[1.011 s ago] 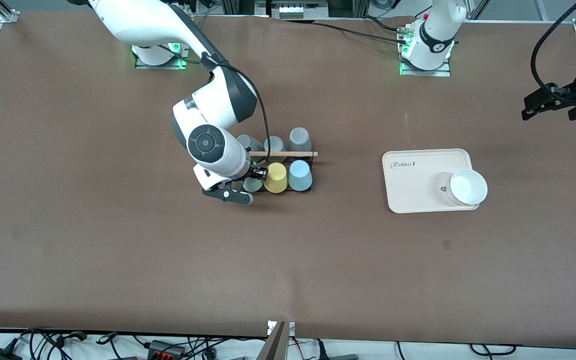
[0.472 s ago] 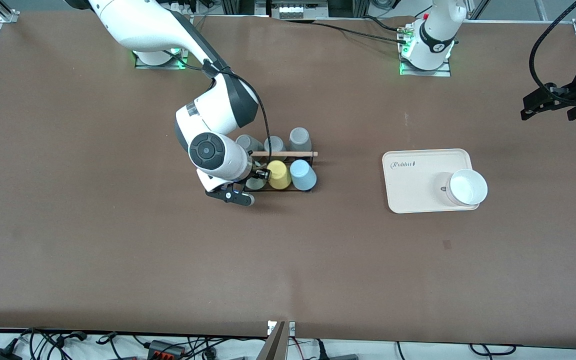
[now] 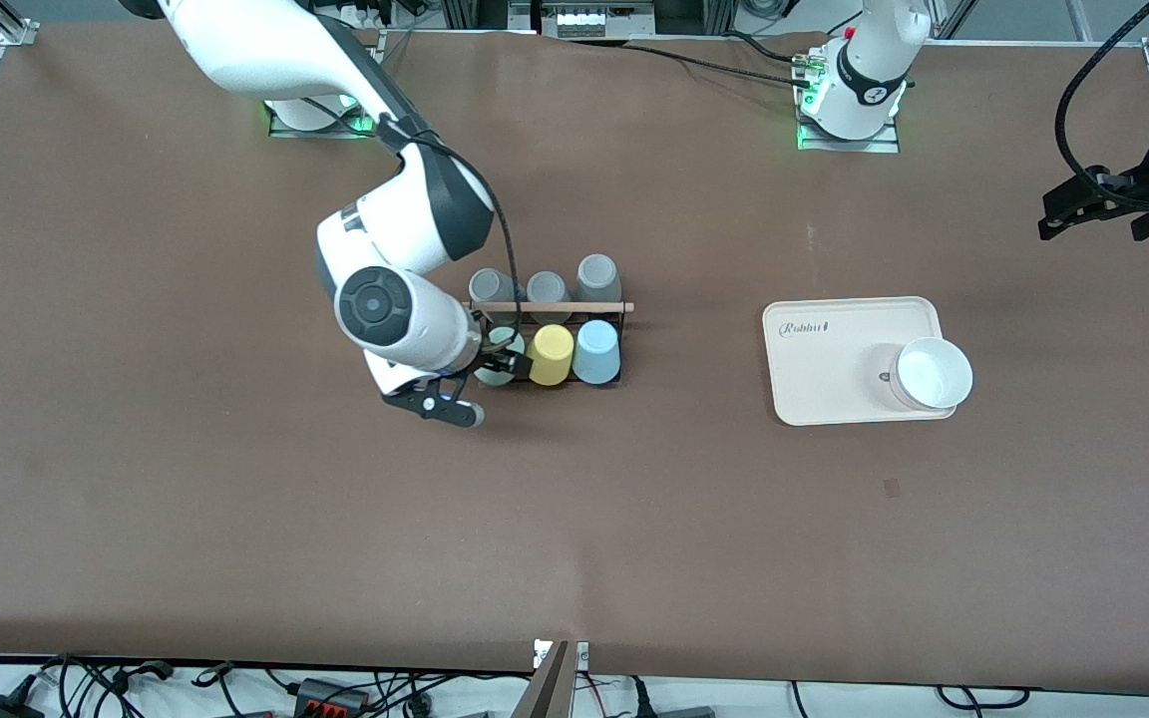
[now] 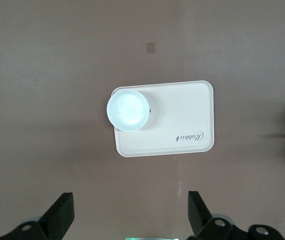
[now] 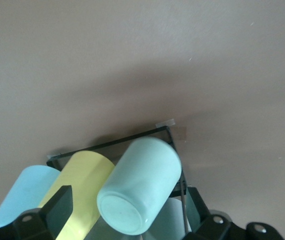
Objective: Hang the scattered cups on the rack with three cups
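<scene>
Brown table (image 3: 235,519): rack (image 3: 547,307) bears six cups, three grey.

The right pincer (image 3: 497,361) has shifted slightly at the rack (image 3: 547,339) toward the right arm's end of the tabletop, and its wrist now uncovers more of the mint green cup (image 3: 501,361), partly hidden a second ago. The yellow cup (image 3: 551,354) and the light blue cup (image 3: 596,350) tipped briefly on the rack, and have settled again. The pincer seems open around the mint cup.
</scene>
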Tool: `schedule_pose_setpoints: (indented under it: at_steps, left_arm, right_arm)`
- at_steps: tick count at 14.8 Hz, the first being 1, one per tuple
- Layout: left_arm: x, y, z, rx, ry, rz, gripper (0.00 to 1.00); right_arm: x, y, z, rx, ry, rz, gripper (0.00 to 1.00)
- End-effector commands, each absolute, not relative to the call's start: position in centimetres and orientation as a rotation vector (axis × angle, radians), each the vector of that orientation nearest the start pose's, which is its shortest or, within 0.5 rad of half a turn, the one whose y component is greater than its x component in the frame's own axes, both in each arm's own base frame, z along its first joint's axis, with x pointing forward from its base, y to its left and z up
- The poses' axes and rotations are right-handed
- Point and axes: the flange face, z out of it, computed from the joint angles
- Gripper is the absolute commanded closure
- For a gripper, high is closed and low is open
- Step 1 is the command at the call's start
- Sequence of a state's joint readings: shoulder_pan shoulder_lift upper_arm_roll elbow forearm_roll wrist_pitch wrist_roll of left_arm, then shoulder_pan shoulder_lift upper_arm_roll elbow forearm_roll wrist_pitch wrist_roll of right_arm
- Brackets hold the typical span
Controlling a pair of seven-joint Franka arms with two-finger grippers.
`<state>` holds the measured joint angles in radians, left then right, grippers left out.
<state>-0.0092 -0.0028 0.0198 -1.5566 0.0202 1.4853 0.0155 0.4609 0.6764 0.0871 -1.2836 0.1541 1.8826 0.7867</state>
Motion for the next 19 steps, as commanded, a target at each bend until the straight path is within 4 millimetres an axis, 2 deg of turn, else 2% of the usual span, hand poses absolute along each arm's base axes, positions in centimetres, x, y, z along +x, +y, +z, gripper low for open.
schedule_pose_setpoints:
  at_steps: [1,3,4,7,8,10,13,17,19]
  left_arm:
    - [54.5,0.6,62.9,-3.136,0.014,0.118,0.00]
    - [54.5,0.6,62.9,-3.136,0.014,0.118,0.00]
    - [54.5,0.6,62.8,-3.136,0.016,0.120,0.00]
    - [54.5,0.6,62.8,-3.136,0.016,0.120,0.00]
    - [54.5,0.6,62.8,-3.136,0.014,0.120,0.00]
    - [54.5,0.6,62.7,-3.136,0.016,0.123,0.00]
    - [54.7,0.5,62.6,-3.140,0.010,0.120,0.00]
    - [55.2,0.9,62.8,-3.144,-0.024,0.058,0.00]
    - [55.1,1.4,63.0,-3.153,-0.045,0.055,0.00]
  right_arm:
    - [63.9,36.2,37.3,-2.961,0.507,0.283,0.00]
    - [65.4,33.6,38.9,-2.962,0.539,0.270,0.00]
    - [66.0,32.2,41.0,-2.957,0.546,0.230,0.00]
    - [67.3,27.8,44.5,-3.020,0.484,0.117,0.00]
    - [67.9,25.6,44.9,-3.041,0.451,0.110,0.00]
    - [68.3,22.4,47.1,-3.054,0.347,0.077,0.00]
    - [69.2,16.0,48.7,-3.065,0.294,0.087,0.00]
    - [69.4,7.1,52.6,-3.075,0.171,0.017,0.00]
    - [69.0,4.0,53.0,-3.113,0.135,0.041,0.00]
